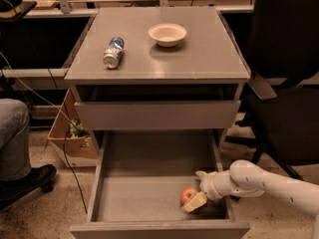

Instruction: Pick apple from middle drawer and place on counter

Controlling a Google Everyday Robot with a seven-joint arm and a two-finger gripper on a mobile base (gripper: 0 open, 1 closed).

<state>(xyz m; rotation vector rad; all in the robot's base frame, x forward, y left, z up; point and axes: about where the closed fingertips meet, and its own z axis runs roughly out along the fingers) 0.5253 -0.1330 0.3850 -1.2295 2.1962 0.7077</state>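
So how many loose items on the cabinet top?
2 on the flat grey counter: a silver drink can lying at left, a cream round bowl at centre-rear. The end effector is down in the open grey drawer beside the red-orange apple.

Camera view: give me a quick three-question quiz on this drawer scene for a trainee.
1. True or false: the apple lies on the counter.
2. Where is the pincer? A above the counter; B in the open drawer, beside the apple; C out of view.
3. What lies on its side on the counter?
Key: 1 false, it is in the open drawer; 2 B; 3 the can.
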